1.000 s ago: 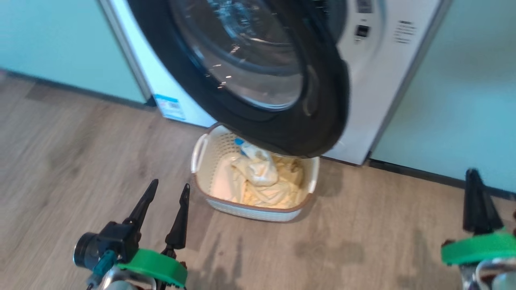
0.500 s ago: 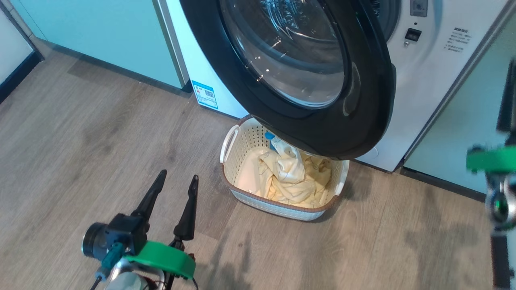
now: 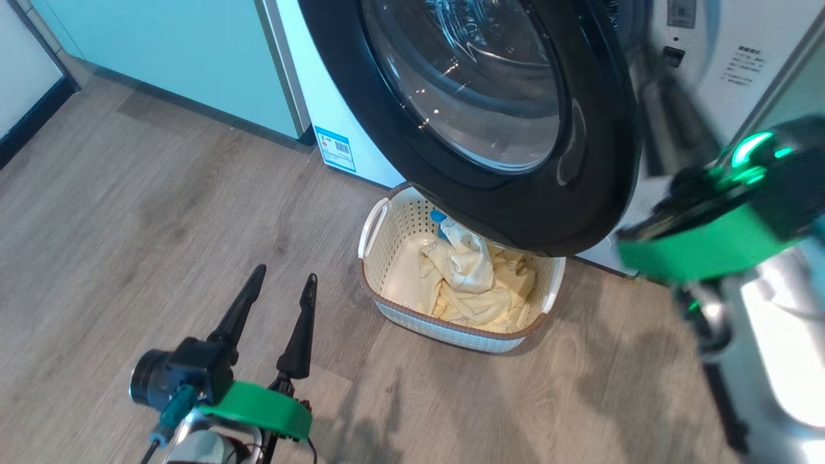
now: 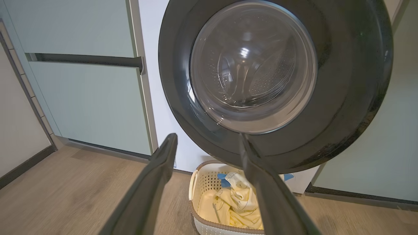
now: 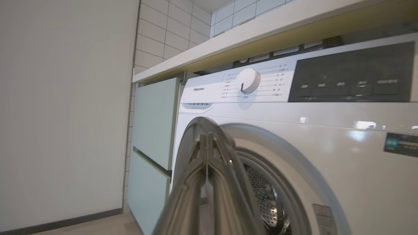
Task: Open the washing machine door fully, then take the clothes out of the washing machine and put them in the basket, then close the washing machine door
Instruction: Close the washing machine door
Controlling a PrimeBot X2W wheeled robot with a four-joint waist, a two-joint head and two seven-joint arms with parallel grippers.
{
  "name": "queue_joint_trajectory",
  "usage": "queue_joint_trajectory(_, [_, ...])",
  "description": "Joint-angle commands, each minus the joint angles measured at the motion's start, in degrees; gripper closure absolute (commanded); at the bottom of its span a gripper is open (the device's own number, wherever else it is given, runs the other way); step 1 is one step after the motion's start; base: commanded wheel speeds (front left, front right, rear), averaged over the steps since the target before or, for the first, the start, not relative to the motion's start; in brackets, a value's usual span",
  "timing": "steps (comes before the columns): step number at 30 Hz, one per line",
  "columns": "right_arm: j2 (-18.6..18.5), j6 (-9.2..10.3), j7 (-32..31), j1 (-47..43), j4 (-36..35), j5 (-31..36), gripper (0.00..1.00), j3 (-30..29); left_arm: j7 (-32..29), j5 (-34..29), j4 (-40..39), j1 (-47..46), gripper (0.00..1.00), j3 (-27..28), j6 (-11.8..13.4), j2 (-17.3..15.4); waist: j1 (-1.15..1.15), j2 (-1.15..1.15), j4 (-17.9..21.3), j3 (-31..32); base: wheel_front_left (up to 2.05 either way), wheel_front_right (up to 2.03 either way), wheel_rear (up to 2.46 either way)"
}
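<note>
One washing machine door (image 3: 470, 84) is seen swung out from the front of the one washing machine (image 5: 326, 156). It is round, with a glossy black rim around a bulging clear glass bowl. In the head view its free edge at the right stands away from the white front, its face is turned outward and down toward the floor, and its lower rim hangs over the far side of the basket (image 3: 445, 330). One basket is counted, set on the wood floor just before the machine. Its long axis runs roughly along the machine's front, and a white handle is seen at its left end. The clothes (image 3: 464, 283) are heaped inside it as pale yellow and cream fabric with faint outlined prints and a small blue part (image 3: 439, 217) at the far side; the number of pieces cannot be told. Two grippers are counted. The left gripper (image 3: 285, 272) is held low with its fingers spread wide and empty, pointed toward the basket and door. The right gripper (image 5: 206, 135) is raised beside the door's free edge, blurred in the head view, its fingers pressed together on nothing and aimed at the machine's porthole.
</note>
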State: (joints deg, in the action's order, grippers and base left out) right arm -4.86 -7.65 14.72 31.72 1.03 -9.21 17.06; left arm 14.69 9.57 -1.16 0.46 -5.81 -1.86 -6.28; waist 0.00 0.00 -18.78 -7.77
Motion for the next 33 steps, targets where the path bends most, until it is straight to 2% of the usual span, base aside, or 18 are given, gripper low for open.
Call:
queue_joint_trajectory(1, [0.5, 0.16, 0.3, -0.5, -1.6, -0.8, 1.0, 2.5, 0.3, -0.6, -2.3, -2.7, 0.0, 2.2, -0.1, 0.1, 0.0, 0.0, -0.2, 0.0, 0.0, 0.0, 0.0])
queue_joint_trajectory(9, [-0.1, 0.16, -0.4, -6.6, 1.4, -3.4, 1.0, 11.6, 0.3, -1.1, -2.4, -2.3, 0.0, 3.0, -0.6, 1.1, 0.0, 0.0, -0.1, -0.3, 0.0, 0.0, 0.0])
queue_joint_trajectory(14, [-0.9, 0.16, -0.6, -7.5, 6.8, -5.3, 1.0, 14.5, 0.3, -1.6, -2.0, -2.8, 0.0, 3.0, -1.3, 1.5, 0.0, 0.0, -0.1, -0.5, 0.0, 0.0, 0.0])
queue_joint_trajectory(24, [-1.8, 0.16, 0.0, -3.9, 16.4, -6.1, 1.0, 11.1, 0.3, -2.2, -1.8, -2.9, 0.0, 2.6, -2.0, 2.4, 0.0, 0.0, -0.7, -0.4, 0.0, 0.0, 0.0])
queue_joint_trajectory(33, [-2.1, 0.16, 0.2, -1.5, 20.7, -5.7, 1.0, 8.0, 0.3, -2.5, -1.6, -3.0, 0.0, 2.1, -2.5, 2.8, 0.0, 0.0, -1.3, -0.4, 0.0, 0.0, 0.0])
